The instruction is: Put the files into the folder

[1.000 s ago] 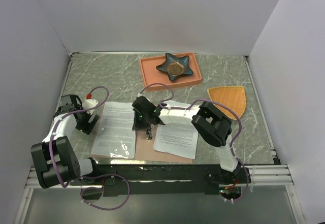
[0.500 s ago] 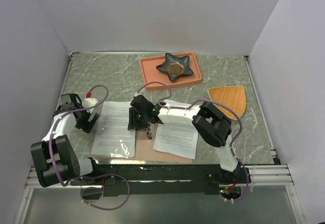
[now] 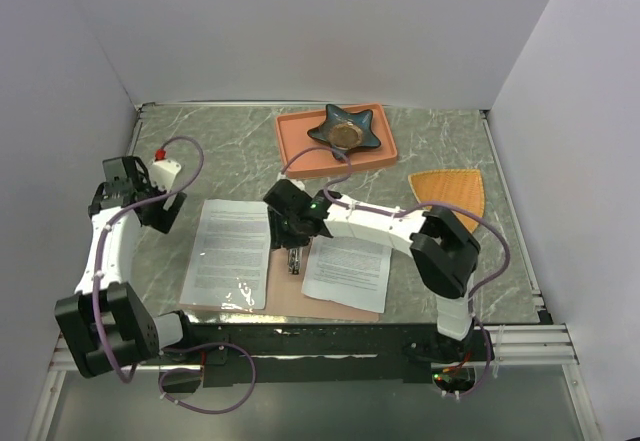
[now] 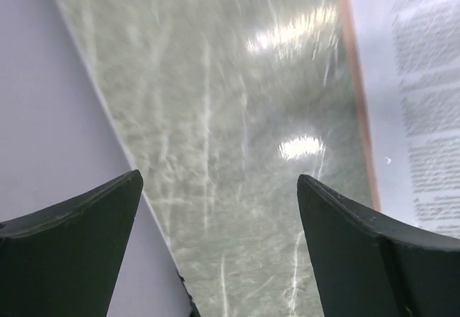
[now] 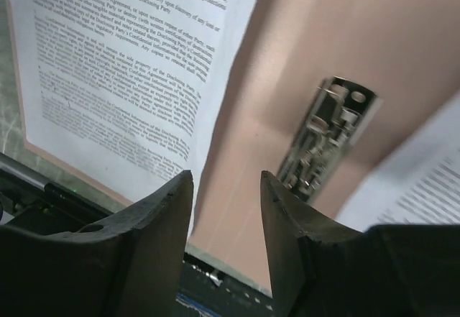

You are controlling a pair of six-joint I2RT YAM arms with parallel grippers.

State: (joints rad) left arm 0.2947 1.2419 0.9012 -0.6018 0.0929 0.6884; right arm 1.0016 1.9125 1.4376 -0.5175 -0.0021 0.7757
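White printed paper sheets lying on pinkish-brown card folder at surface's near edge; flimsy, slippery, likely needing edge pinch. Right end effector hovering half-spread, empty; left end effector gaping

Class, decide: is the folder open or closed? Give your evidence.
Open: the folder lies spread flat, its metal clip exposed between the left sheet and right sheet.
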